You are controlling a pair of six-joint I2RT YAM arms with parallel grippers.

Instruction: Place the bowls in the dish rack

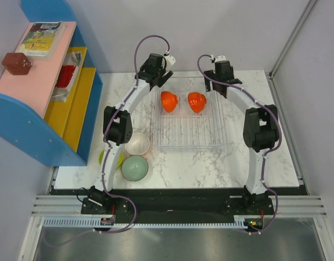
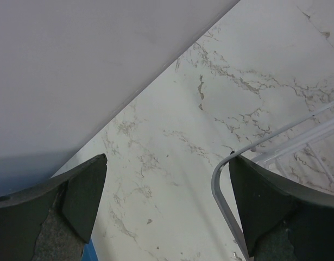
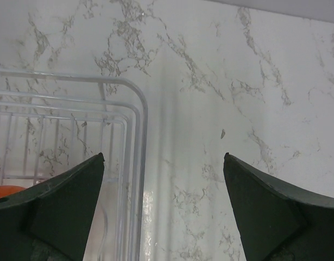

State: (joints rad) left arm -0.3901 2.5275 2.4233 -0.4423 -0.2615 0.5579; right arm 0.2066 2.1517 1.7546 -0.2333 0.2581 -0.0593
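- Nearest: three bowls are sitting mouth-up on the desk [image 1: 210,168], left of the rack and outside it. The grey-green bowl [image 1: 134,168] is lying closest. The white-inside bowl [image 1: 137,144] is touching or just beside it, further in. The lime-yellow bowl [image 1: 102,158] is mostly hiding behind the left arm [image 1: 117,125].
- Middle: the clear rack [image 1: 187,148] is standing at desk centre, its near half showing only bare ribs.
- Far end of rack: two red-orange bowls [image 1: 169,101] are resting side by side, apart from each other. They are not showing an open mouth; whether tipped on edge or mouth-down, cannot tell.
- Farthest: the left hand [image 2: 167,163] is hanging over the rack's far-left corner, fingers spread fully apart, gripping nothing. The right hand [image 3: 164,157] is hanging over the far-right corner, likewise wide and gripping nothing.
- Handling, judged: the bowls are looking rigid, glossy and light, so slippery under the fingers and liable to chip if dropped on the stone-pattern top. I am judging the rim the best hold, one finger inside and one outside the wall, on the side facing away from the neighbouring bowl. The lime-yellow one is looking awkward to reach until the arm is clearing it.
- Progress, judged: two in, three remaining.
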